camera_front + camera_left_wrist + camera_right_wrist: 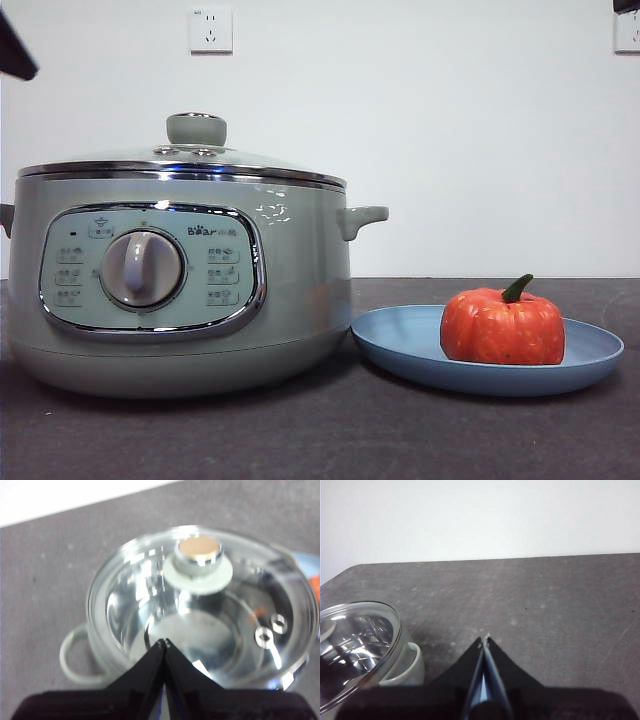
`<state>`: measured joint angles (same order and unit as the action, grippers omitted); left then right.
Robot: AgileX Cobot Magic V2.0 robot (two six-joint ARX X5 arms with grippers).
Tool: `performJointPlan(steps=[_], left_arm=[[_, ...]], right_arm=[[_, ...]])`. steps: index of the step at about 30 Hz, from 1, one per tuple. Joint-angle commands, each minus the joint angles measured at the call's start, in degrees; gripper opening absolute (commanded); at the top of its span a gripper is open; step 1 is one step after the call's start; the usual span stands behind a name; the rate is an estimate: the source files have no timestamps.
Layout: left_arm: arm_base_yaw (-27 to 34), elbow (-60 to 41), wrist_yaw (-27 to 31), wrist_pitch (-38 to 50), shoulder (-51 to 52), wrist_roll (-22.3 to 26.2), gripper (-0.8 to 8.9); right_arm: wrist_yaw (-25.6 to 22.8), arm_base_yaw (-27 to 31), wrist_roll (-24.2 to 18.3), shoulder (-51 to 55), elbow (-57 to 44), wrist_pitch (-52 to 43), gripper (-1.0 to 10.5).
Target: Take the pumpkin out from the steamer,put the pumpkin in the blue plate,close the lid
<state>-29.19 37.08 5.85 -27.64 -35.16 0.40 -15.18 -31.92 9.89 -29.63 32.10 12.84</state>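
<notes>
All three steps look done: the pumpkin (503,326) sits on the blue plate (400,345) just beside the steamer (180,290) on the table (320,440), and the lid (196,150) is seated on the pot's chrome rim. The left pincer (164,642) hangs above the lid with jaws pressed together, holding nothing; the right pincer (484,640) is likewise closed and empty over bare table beside the steamer, so the next move probably only calls for both arms to back off. Readable text: "Bear" logo above the dial (143,268); button labels are too small to read.

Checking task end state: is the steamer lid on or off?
On. The lid sits level on the steamer rim in the front view, knob up; the left wrist view shows the glass covering the pot. Both grippers are clear of it.
</notes>
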Motion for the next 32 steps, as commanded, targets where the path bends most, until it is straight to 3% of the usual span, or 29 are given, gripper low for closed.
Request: performJointPlan(steps=[1,5,14,21,32], left_arm=[[1.3,-0.1,-0.2,-4.7,5.8,-0.2,-0.03],[7.3,-2.7,-0.2,-5.5,16.1,-0.7,-0.03],[23.4,-20.4,-0.7,11.7,31.6,-0.9,-0.03],[26.3,-30.0,-4.9,14.8,32.1,-1.0,-0.03],[27.1,-36.5,-4.8,15.7,32.9,-5.1,-0.03]], right_arm=[[-0.2,0.0,0.5,0.1,-0.2,-0.3,0.0],[-0.2,0.0,0.5,0.0,-0.2,-0.3,0.0],[-0.2,0.0,0.5,0.1,-0.2,-0.3,0.0],[-0.2,0.0,0.5,0.1,-0.2,-0.3,0.0],[-0.2,0.0,0.5,0.1,-0.2,-0.3,0.0]])
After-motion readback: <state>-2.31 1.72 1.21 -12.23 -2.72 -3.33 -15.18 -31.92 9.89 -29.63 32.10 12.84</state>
